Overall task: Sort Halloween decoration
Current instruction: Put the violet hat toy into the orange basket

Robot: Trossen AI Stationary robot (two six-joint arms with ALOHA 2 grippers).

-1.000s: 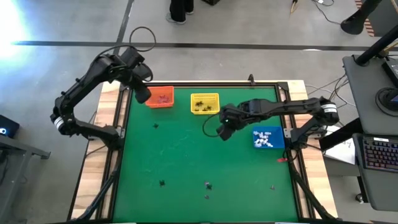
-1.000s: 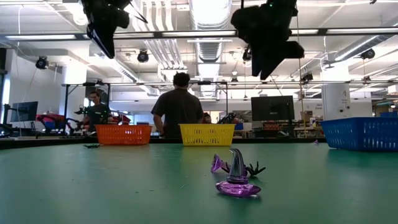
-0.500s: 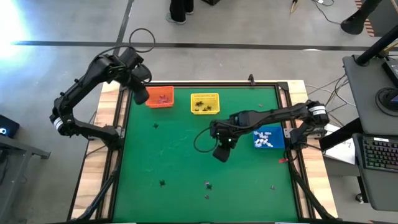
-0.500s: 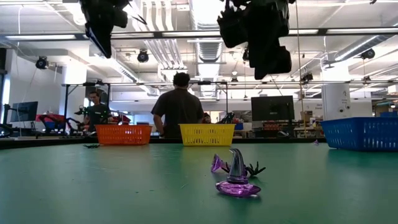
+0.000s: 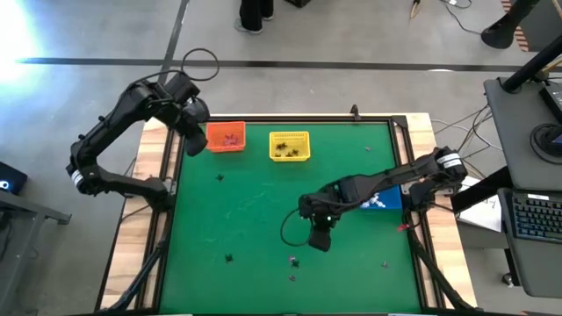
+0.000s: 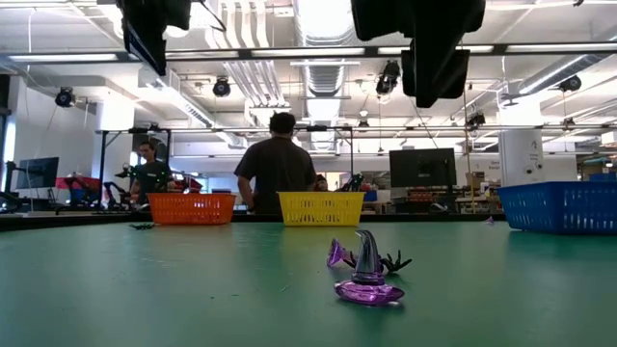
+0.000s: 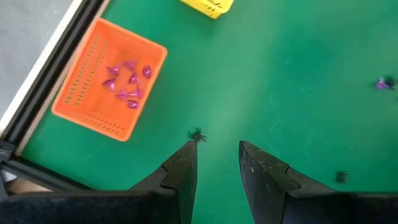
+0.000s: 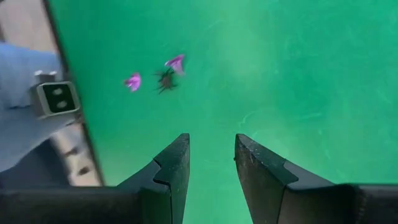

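Two dark arms hang over your green table [image 5: 255, 211]: the right end effector [image 5: 320, 239] hovers above the near centre, its fingers [image 8: 174, 163] parted with nothing between them, while the left end effector [image 5: 195, 140] waits at the far left corner, just beside the small orange plastic basket [image 5: 226, 138], its fingers [image 7: 184, 168] likewise apart and empty. You can see purplish trinkets [image 7: 127, 84] lying inside that orange basket, dark pieces in the yellow plastic basket [image 5: 289, 146] next to it, and white pieces [image 5: 379, 201] in the blue plastic basket [image 6: 559, 206] at the right edge, partly hidden by the right arm. Loose on the table, a purple witch-hat trinket [image 6: 368, 274] stands upright near the front edge, with a second purple piece [image 6: 337, 254] and a black spider-like trinket [image 6: 392, 261] just behind it; the right wrist view shows this same group ahead of the fingers. One more black spider trinket [image 7: 198, 134] lies on the cloth near the orange basket, just ahead of the left fingertips, and further small dark pieces [image 5: 229, 258] sit scattered along the front. Beyond the table, a person in a dark shirt [image 6: 277, 164] stands with back turned.
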